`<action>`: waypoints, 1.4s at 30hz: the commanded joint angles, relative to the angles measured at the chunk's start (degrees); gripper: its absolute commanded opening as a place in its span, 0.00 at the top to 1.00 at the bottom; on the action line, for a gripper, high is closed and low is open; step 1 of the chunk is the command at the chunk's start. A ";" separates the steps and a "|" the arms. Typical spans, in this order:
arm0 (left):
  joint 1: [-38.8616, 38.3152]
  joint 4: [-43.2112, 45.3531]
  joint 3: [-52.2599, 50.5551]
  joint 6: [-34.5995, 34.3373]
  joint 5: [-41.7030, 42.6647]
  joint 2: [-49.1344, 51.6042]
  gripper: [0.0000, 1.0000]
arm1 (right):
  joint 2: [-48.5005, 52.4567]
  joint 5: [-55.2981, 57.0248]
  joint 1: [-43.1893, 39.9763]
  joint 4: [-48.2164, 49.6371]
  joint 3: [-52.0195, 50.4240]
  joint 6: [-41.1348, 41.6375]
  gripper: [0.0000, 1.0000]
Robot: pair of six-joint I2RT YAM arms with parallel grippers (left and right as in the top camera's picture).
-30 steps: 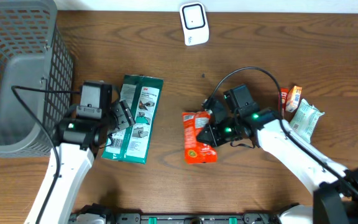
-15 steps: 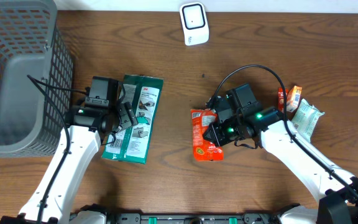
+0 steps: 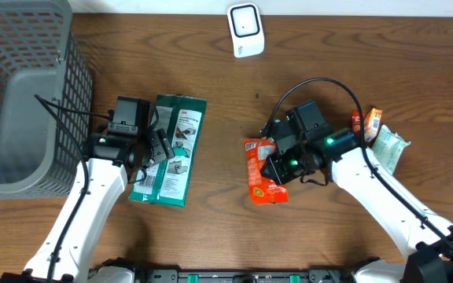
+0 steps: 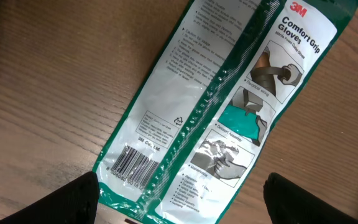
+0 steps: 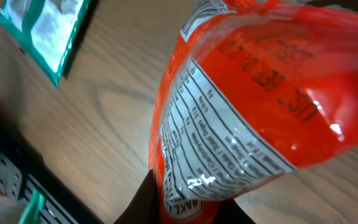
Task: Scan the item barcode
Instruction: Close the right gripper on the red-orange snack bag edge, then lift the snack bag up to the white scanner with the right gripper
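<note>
The counter (image 3: 211, 236) is brown wood with a clear grain and a soft shine. The pouch (image 5: 278, 93) is orange plastic film, very glossy, with wrinkles that catch the light. The gloves pack (image 4: 185, 106) is also plastic film, green and white, smooth and a little shiny. The basket (image 3: 22, 102) is grey plastic mesh, matt. The scanner (image 3: 245, 30) is smooth white plastic. The left fingers (image 4: 61, 202) look black and matt.

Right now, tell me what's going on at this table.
The right hand is shut on the orange snack bag near the middle of the table. The left hand hangs open above the green glove pack, which lies flat with its barcode facing up. The white scanner sits at the far edge; neither item is at it.
</note>
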 commanded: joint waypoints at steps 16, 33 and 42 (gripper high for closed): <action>0.26 -0.28 0.61 0.76 -1.14 0.39 0.14 | -0.90 14.27 -2.49 -25.33 31.91 -8.61 0.99; 0.26 -0.28 0.61 0.76 -1.14 0.39 0.14 | 21.24 16.04 -6.56 -51.06 81.72 -9.77 0.99; 0.26 -0.28 0.61 0.76 -1.14 0.39 0.14 | 30.01 28.74 -4.81 -41.44 81.72 -19.21 0.99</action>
